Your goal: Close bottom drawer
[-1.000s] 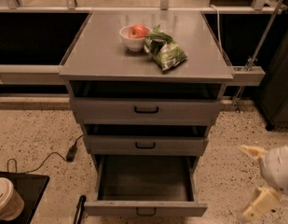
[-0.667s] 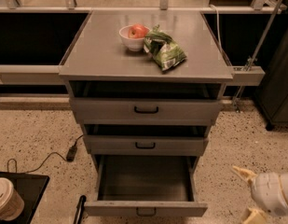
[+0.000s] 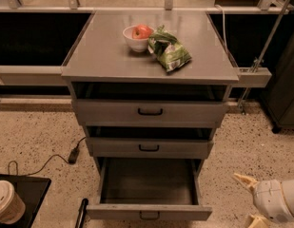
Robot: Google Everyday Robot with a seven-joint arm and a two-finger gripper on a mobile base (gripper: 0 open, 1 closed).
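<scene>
Hand point(image 3: 243, 198): white rounded body with two cream fingers point(image 3: 245, 181), low at the right edge of the camera view, over the speckled terrazzo floor point(image 3: 37, 132); fingers spread apart, nothing between them, nothing held; not touching the cabinet, off to the right of the drawer front.

Bottom drawer point(image 3: 149, 186): lowest grey metal drawer, pulled well out toward the camera; plain grey box, nothing visible inside; flat front with a small black loop handle point(image 3: 149, 216) at the centre.

Middle grey drawer point(image 3: 149, 147) above it: same black handle, out only a little, dark gap above its front; top grey drawer point(image 3: 150, 112): also out slightly, stands wider than the other two.

Grey metal counter point(image 3: 103, 46) on top of the cabinet: small white bowl point(image 3: 137, 42) holding a red apple point(image 3: 142, 31), toward the back; crumpled green snack bag point(image 3: 169, 51) just to its right, touching or nearly touching the bowl; print on the bag too small to read.

Floor left of the cabinet: thin black cable point(image 3: 56, 158) running to a small black block; bottom-left corner: white-lidded paper cup point(image 3: 6, 201) on a flat black tray point(image 3: 32, 191); no legible writing on the cup.
</scene>
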